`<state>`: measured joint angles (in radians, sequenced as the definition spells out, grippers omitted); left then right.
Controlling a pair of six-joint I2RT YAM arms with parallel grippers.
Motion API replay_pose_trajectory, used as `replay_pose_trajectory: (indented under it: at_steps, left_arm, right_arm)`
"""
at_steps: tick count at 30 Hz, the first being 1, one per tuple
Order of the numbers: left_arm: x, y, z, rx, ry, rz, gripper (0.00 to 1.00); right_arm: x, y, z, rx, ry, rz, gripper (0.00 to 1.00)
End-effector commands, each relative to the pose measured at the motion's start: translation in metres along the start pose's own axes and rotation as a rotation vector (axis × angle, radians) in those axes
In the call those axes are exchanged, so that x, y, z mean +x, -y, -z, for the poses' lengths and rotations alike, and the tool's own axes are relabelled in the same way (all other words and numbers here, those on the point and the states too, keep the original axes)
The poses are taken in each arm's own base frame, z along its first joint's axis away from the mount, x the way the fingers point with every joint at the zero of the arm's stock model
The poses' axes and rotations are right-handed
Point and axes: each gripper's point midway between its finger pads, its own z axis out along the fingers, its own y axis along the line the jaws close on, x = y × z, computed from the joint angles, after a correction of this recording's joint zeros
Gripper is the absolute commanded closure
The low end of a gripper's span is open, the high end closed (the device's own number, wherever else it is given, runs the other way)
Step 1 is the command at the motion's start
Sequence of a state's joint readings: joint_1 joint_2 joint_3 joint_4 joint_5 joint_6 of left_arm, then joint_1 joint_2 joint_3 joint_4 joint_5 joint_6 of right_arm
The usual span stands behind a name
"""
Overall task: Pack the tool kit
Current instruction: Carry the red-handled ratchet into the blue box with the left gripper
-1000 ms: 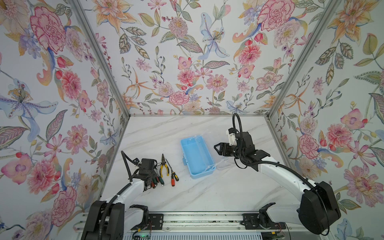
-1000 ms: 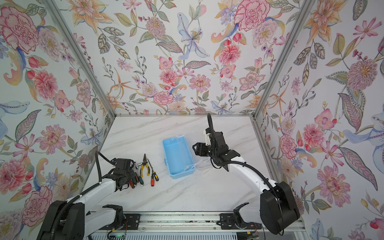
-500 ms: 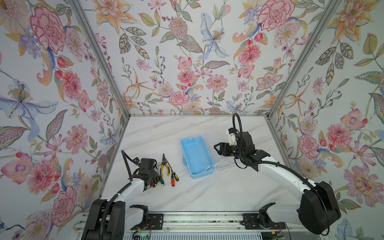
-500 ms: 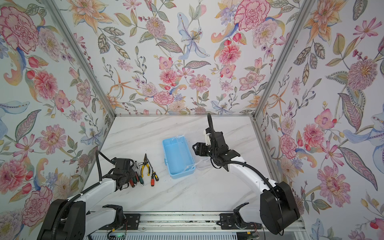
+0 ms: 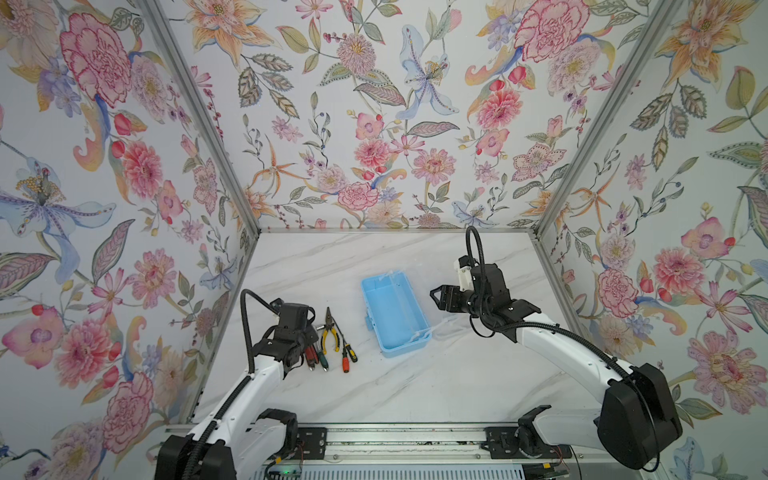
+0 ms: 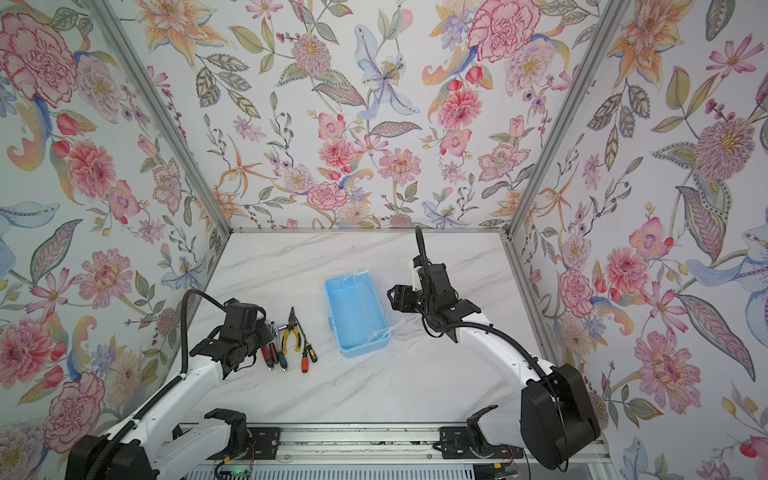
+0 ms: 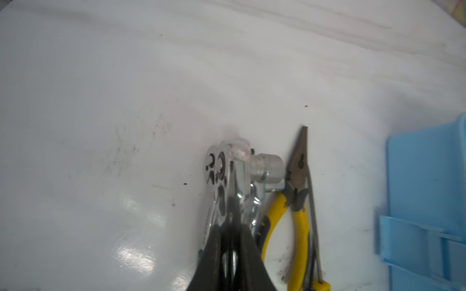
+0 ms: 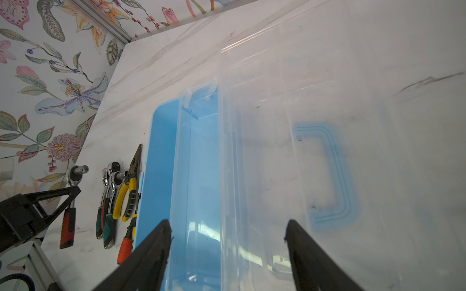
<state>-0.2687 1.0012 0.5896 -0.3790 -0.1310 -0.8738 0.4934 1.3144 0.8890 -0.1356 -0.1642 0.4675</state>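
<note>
With the left tool (image 7: 230,221) clamped on a red-gripped chrome ratchet (image 8: 73,173), the right tool (image 8: 228,224) wide open and empty, and the open light-blue plastic box (image 5: 395,311) between them, the ratchet may pivot in that narrow grip and snag the yellow-handled pliers (image 7: 302,221) alongside.

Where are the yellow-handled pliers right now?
In both top views the pliers lie flat on the table, left of centre, between the ratchets and the open blue box.

Before me, floral wallpaper (image 5: 374,124) covered the frame's upper half; a white marble tabletop (image 5: 415,382) filled lower centre.
</note>
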Motion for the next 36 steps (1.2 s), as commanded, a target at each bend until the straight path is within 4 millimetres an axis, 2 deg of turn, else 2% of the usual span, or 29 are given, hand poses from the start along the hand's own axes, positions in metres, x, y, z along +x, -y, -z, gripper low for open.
replay_pose_trajectory:
  at_steps: [1, 5, 7, 10, 12, 14, 18, 21, 31, 36]
  left_arm:
    - [-0.024, 0.082, 0.022, 0.233, 0.063, 0.049, 1.00]
    - [-0.017, 0.184, 0.027, 0.466, 0.053, 0.051, 1.00]
    - [-0.014, 0.218, 0.021, 0.510, 0.041, 0.020, 1.00]
    - [-0.005, 0.252, 0.004, 0.557, 0.005, -0.003, 1.00]
    - [0.007, 0.264, -0.014, 0.541, -0.026, -0.026, 1.00]
    - [0.017, 0.268, -0.030, 0.529, -0.054, -0.022, 1.00]
    - [0.036, 0.254, -0.052, 0.467, -0.088, 0.012, 1.00]
    - [0.043, 0.240, -0.058, 0.429, -0.087, 0.032, 1.00]
    - [0.069, 0.240, -0.078, 0.425, -0.152, 0.055, 1.00]
    - [0.079, 0.237, -0.087, 0.406, -0.173, 0.037, 0.94]
  right_arm:
    - [-0.016, -0.002, 0.012, 0.019, 0.049, 0.010, 0.27]
    - [-0.013, -0.001, 0.013, 0.024, 0.039, 0.001, 0.27]
    - [-0.014, -0.001, 0.015, 0.025, 0.041, -0.001, 0.27]
    - [-0.015, -0.001, 0.021, 0.033, 0.048, 0.007, 0.27]
    - [-0.017, -0.001, 0.025, 0.038, 0.053, 0.013, 0.27]
    - [-0.017, 0.000, 0.027, 0.043, 0.054, 0.016, 0.27]
    - [-0.017, -0.001, 0.030, 0.042, 0.058, 0.014, 0.27]
    - [-0.016, -0.001, 0.029, 0.041, 0.050, 0.015, 0.27]
    - [-0.011, -0.005, 0.024, 0.037, 0.033, 0.020, 0.27]
    - [-0.010, -0.009, 0.023, 0.034, 0.026, 0.025, 0.27]
